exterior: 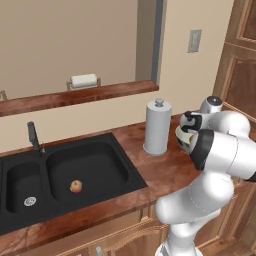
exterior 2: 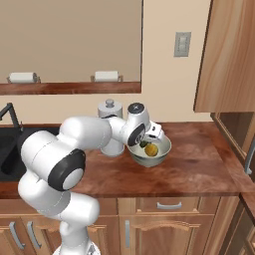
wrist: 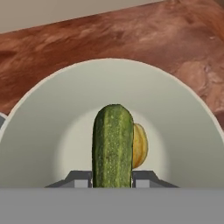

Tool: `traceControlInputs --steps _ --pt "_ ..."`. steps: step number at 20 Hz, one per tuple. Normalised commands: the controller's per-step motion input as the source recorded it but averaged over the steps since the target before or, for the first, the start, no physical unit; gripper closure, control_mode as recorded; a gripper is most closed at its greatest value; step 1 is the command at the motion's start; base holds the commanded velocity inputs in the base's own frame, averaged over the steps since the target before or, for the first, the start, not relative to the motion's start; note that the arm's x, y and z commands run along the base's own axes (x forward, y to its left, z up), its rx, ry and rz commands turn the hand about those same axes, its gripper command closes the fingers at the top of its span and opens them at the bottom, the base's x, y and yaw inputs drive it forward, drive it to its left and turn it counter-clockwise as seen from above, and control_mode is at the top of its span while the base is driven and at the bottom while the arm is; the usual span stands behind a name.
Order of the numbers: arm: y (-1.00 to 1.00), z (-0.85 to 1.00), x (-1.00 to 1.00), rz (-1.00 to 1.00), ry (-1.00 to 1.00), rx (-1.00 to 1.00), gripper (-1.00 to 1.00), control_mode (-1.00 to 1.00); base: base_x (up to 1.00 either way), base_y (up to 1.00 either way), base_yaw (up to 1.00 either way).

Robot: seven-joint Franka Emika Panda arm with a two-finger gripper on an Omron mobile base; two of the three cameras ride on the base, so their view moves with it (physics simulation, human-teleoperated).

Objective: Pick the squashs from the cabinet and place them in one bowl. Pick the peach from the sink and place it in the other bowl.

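Closest to your hand camera, the tool (wrist: 112, 181) has its two dark fingertips (wrist: 78, 180) clamped on the dark green squash (wrist: 112, 146), which stands lengthwise between them over the inside of the pale bowl (wrist: 52, 131). Just behind it, touching its side, you see the yellow squash (wrist: 140, 146) lying in that bowl. In your right base view the same bowl (exterior 2: 162, 155) sits on the wooden bench (exterior 2: 199, 169) with the yellow squash (exterior 2: 152, 149) inside, next to the paper towel roll (exterior: 157, 127). Farther off to the left, the peach (exterior: 76, 186) rests on the floor of the larger basin of the black sink (exterior: 125, 175), near the short faucet (exterior: 33, 137).
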Motion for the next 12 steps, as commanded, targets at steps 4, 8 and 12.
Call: traceControlInputs --steps 4,8,12 --pt "0.0 -0.15 0.01 0.0 0.0 0.0 1.0 -1.0 0.0 0.0 0.0" --pt "0.0 -0.17 0.0 0.0 0.0 0.0 1.0 -1.0 0.0 0.0 0.0" --pt "0.0 -0.22 0.02 0.0 0.0 0.0 1.0 -1.0 0.0 0.0 0.0"
